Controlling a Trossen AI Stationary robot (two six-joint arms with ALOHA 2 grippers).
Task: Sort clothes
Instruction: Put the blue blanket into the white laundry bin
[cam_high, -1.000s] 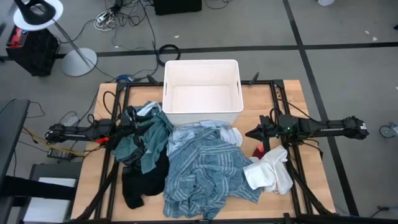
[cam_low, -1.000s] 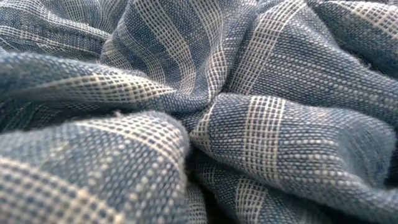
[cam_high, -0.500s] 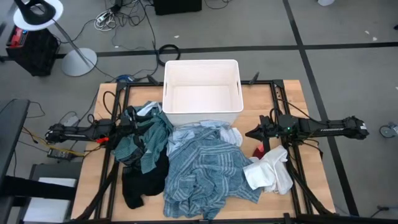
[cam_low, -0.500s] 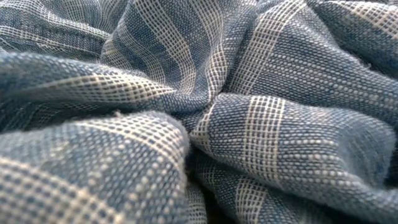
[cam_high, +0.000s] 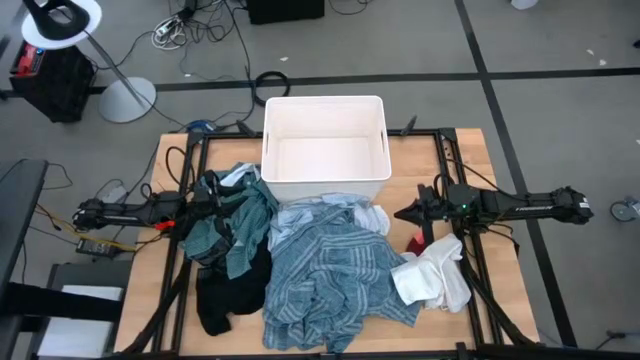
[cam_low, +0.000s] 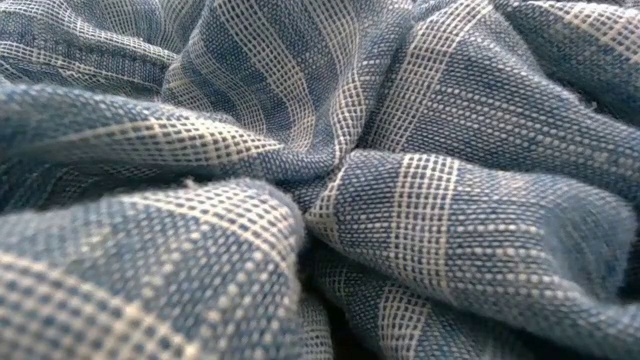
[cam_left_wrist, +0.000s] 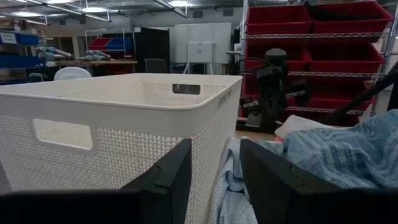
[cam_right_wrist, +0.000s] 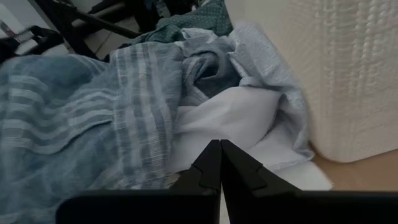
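A blue-grey striped shirt (cam_high: 335, 275) lies crumpled on the middle of the table and fills the low view (cam_low: 320, 180). A teal plaid shirt (cam_high: 228, 225) and a black piece (cam_high: 222, 298) lie to its left. A white piece (cam_high: 435, 278) and a small red piece (cam_high: 416, 242) lie to its right. My left gripper (cam_high: 207, 200) is open at the plaid shirt's left edge; light blue cloth (cam_left_wrist: 227, 180) shows beyond its fingers. My right gripper (cam_high: 400, 213) is shut and empty, just above white cloth (cam_right_wrist: 230, 118) near the bin. My left gripper stands open at the teal plaid shirt's edge. I cannot tell whether its fingers touch the cloth.
A white plastic bin (cam_high: 325, 99) stands at the table's far middle, close in front of both grippers (cam_left_wrist: 112, 124) (cam_right_wrist: 336, 74). Black frame bars (cam_high: 190, 160) run along the table's sides. Bare wood (cam_high: 500, 300) shows at the near right.
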